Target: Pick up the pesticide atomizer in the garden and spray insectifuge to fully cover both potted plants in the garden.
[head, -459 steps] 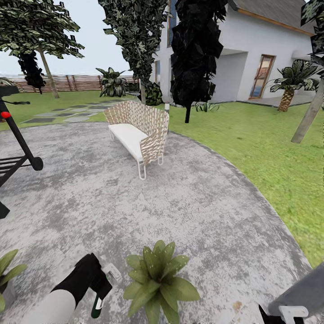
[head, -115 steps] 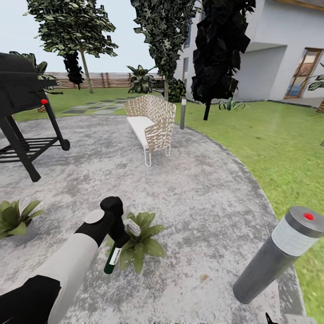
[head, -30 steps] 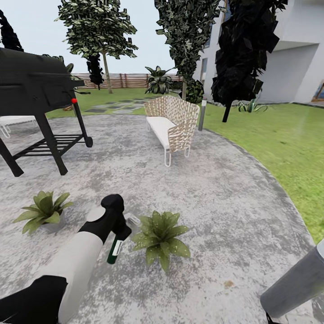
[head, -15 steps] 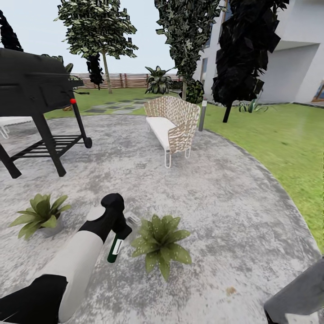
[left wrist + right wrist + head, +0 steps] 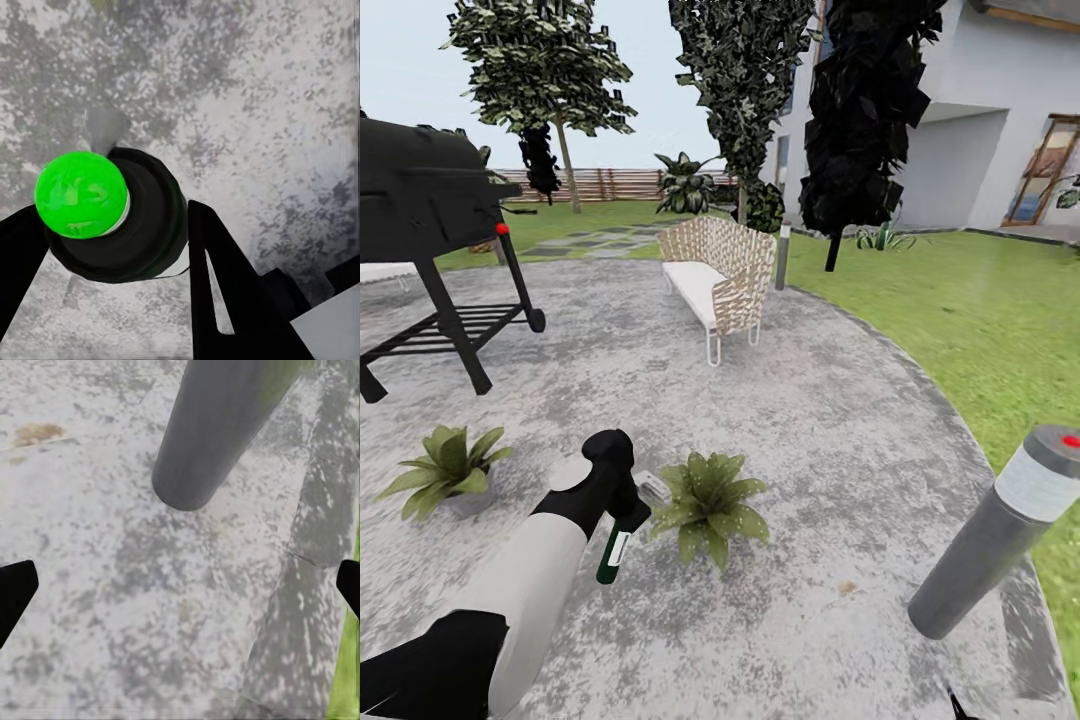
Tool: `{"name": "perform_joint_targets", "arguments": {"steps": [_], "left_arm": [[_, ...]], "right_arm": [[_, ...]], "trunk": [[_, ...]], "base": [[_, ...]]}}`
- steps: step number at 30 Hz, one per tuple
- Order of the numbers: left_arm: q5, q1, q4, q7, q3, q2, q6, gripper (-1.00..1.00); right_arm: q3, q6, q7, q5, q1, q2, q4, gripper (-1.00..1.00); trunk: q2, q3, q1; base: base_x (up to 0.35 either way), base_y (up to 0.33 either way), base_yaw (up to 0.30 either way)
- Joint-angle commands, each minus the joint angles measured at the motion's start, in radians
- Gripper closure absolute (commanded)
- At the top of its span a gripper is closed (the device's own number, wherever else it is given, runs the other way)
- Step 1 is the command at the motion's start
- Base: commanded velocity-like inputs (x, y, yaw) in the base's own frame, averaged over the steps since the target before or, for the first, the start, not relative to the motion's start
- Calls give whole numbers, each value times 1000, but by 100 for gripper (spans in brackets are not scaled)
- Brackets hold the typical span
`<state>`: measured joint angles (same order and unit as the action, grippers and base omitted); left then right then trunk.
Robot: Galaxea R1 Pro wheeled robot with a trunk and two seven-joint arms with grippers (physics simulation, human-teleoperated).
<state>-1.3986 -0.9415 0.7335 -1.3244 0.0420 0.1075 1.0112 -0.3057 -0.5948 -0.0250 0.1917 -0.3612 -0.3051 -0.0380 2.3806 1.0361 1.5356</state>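
My left gripper [image 5: 622,508] is shut on the pesticide atomizer [image 5: 611,556], a dark green bottle with a pale label that hangs tilted below the hand. The gripper's white piece points toward the nearer potted plant [image 5: 710,503], just short of the leaves. The second potted plant [image 5: 448,472] sits farther left on the stone patio [image 5: 830,420]. In the left wrist view the bottle [image 5: 142,225], with its bright green end, is clamped between the black fingers [image 5: 225,292]. My right gripper [image 5: 180,585] hangs open over bare paving, its fingertips far apart.
A tall grey bollard lamp [image 5: 1000,535] with a red dot stands at the patio's right edge, close to my right gripper [image 5: 217,427]. A black grill [image 5: 420,225] stands at the left and a wicker bench [image 5: 715,275] farther back. Lawn [image 5: 980,320] borders the right.
The whole picture has shifted, so the camera has turned; the bollard lamp now shows in full. The left gripper still holds the atomizer beside the nearer plant.
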Motion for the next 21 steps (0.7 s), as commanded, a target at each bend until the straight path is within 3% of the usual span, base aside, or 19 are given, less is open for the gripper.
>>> {"name": "perform_joint_targets", "arguments": {"steps": [1,9,16,18,21], "left_arm": [[-10,0,1,-10,1,0,9,100],[-8,15,1,-10,-1,-5,4,100],[8,21,0,-9,-4,-61,-10,100],[24,45,0,-5,-5,-70,-21,100],[81,92,0,0,-7,-85,-77,100]], "right_arm": [[-9,-3,-3,8,-1,0,1,-100],[-8,-5,-3,9,-1,0,2,-100],[-2,-5,-6,12,-1,8,1,-100],[10,-5,-8,12,-1,12,-4,-100],[66,-3,-19,11,-1,15,-90,-100]], "trunk": [[0,0,-1],[0,-4,-1],[0,-4,-1],[0,-4,-1],[0,-4,-1]], "base": [[-336,114,-197],[-336,125,-86],[-291,108,-2],[-60,21,0],[-16,5,0]]}}
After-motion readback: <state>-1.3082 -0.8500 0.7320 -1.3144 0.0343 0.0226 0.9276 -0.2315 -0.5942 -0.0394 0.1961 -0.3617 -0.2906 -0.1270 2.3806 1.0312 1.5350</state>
